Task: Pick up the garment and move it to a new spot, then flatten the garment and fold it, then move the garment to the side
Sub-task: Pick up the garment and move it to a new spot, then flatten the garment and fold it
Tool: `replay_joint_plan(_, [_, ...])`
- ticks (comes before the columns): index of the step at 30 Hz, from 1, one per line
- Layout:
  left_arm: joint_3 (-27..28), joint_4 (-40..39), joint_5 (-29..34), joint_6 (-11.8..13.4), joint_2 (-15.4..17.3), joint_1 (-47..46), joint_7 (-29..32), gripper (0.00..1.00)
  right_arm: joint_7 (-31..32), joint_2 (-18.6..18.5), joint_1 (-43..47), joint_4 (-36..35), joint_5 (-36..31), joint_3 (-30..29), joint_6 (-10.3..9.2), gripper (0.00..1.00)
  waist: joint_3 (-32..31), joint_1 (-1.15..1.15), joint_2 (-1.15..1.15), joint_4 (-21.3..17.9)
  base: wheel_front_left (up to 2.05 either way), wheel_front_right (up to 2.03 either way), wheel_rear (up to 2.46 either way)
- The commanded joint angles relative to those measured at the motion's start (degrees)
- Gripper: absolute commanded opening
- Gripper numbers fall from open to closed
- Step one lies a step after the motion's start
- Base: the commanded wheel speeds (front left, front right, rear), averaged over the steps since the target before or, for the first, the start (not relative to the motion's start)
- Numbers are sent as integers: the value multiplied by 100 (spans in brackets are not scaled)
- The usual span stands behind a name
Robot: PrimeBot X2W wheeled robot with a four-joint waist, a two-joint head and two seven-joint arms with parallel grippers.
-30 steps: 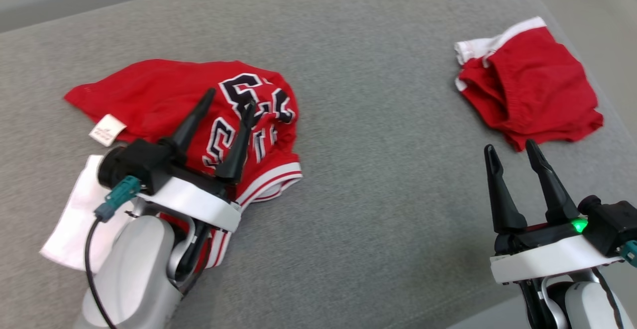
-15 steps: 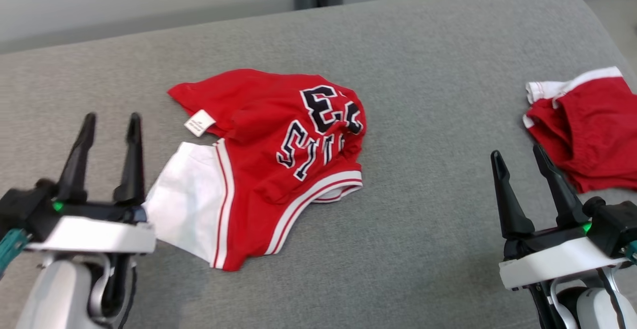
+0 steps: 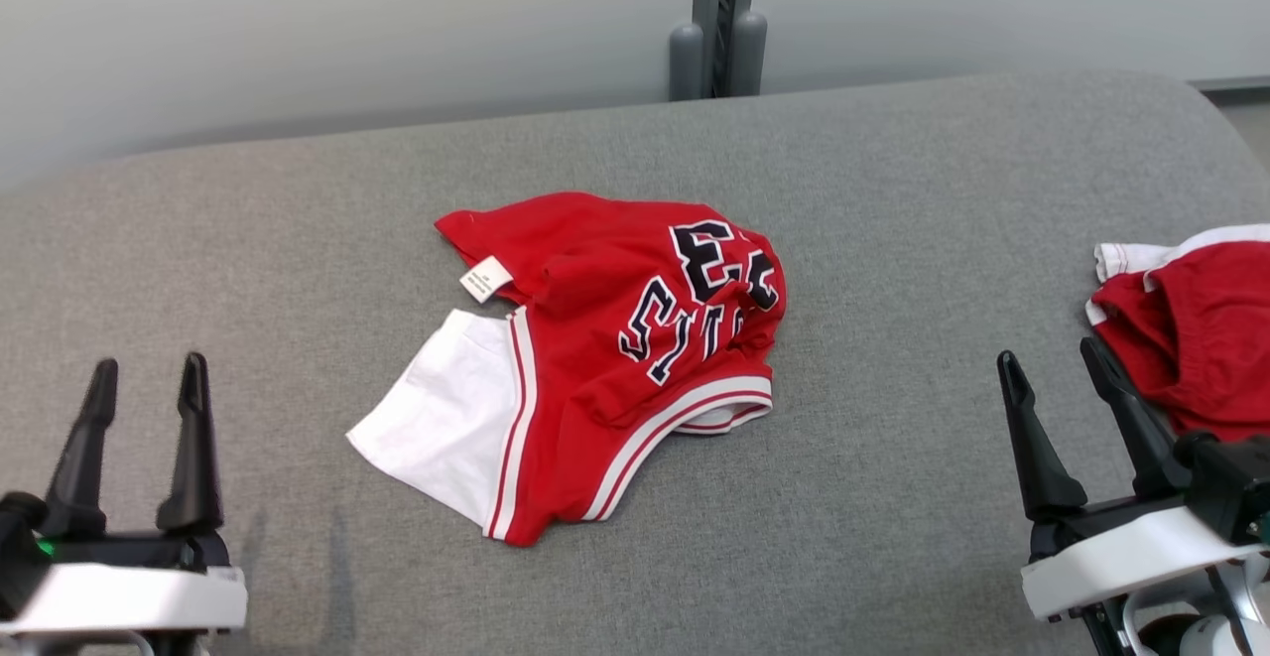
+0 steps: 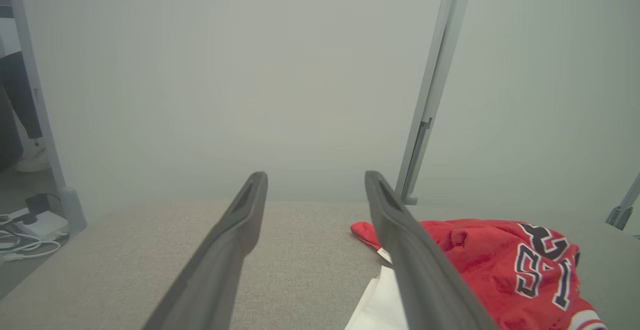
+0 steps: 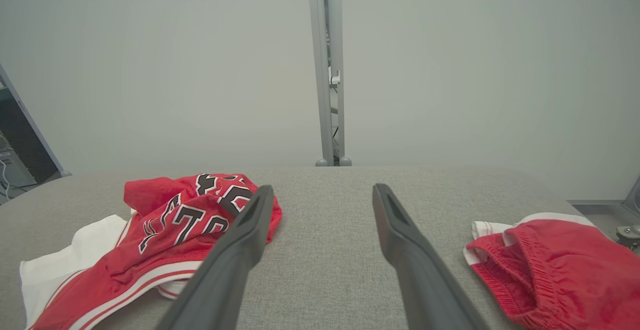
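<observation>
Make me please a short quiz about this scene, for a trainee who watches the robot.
1. Which lies nearer the right gripper: the numbered garment or the plain red garment?
2. True or false: the jaws of the left gripper are closed on the numbered garment.
3. The surface under the garments is: A grey fabric, B bare wood, C metal.
Key: 1 the plain red garment; 2 false; 3 A.
</observation>
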Motion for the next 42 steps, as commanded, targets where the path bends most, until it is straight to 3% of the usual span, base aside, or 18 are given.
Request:
replay_joint_plan(1, [-24,-66,34,28,-2,107,39,100,30,-42,86,-3,-26,-9,-2,100,-133,0,0,36,0,0,0])
replay_joint_plan(15, [-325,-470,107,176,-43,846,396,100,196,-102,439,-165,7,-76,-2,100,-572,0,0,32,0,0,0])
replay_joint_plan(42, [-430,-544,66,226,44,723,462,100,230,-32,476,-147,42,-9,-2,100,-576,0,0,13,0,0,0])
